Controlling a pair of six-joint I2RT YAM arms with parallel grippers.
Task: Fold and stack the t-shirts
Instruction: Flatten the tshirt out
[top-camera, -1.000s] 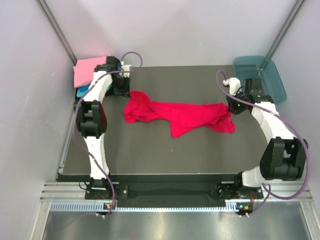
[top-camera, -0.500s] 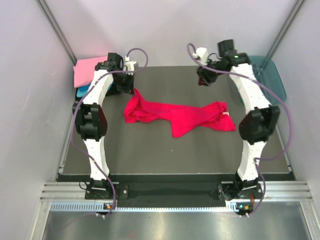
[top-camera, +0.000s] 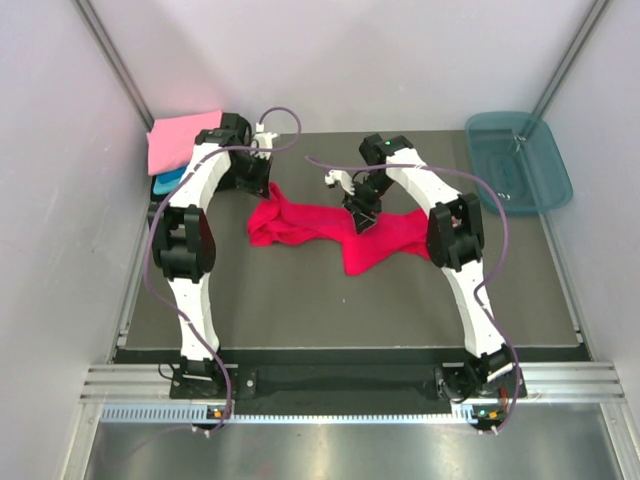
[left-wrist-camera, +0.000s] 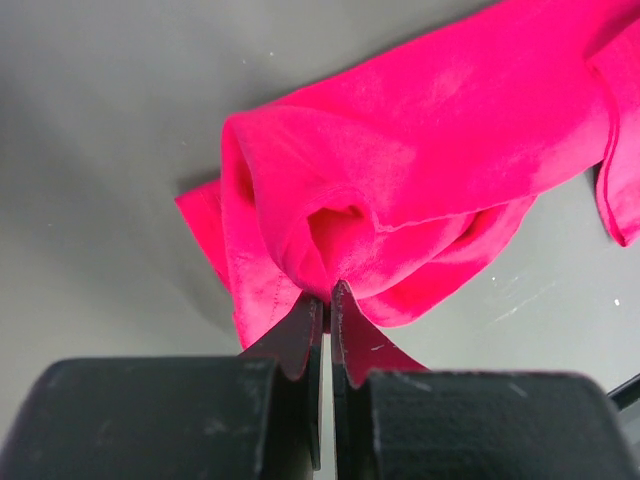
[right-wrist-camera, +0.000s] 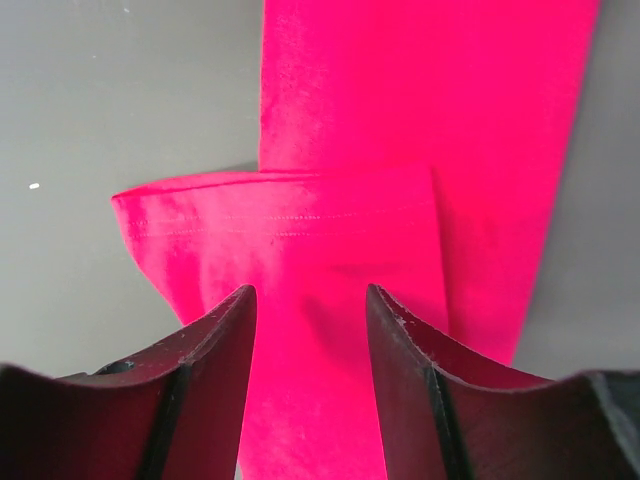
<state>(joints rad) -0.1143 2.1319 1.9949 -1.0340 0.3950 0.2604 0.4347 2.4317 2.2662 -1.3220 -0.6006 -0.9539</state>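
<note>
The red shirt (top-camera: 350, 228) lies crumpled mid-tabletop (top-camera: 300, 300). The left hand (left-wrist-camera: 327, 300), arm stretched far forward, pinches its left end shut. The right hand (right-wrist-camera: 308, 310), arm bent inward, hovers spread apart over the shirt's middle, holding nothing.

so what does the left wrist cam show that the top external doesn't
Only the left wrist view shows the left fingers pinched shut on a bunched fold of the red t-shirt, with its stitched hem visible.

Only the top external view shows the pink t-shirt lying on a turquoise one at the far left, the teal tub at the far right, and the right gripper over the red t-shirt's middle.

Both show the red t-shirt crumpled on the dark table, held by the left gripper.
</note>
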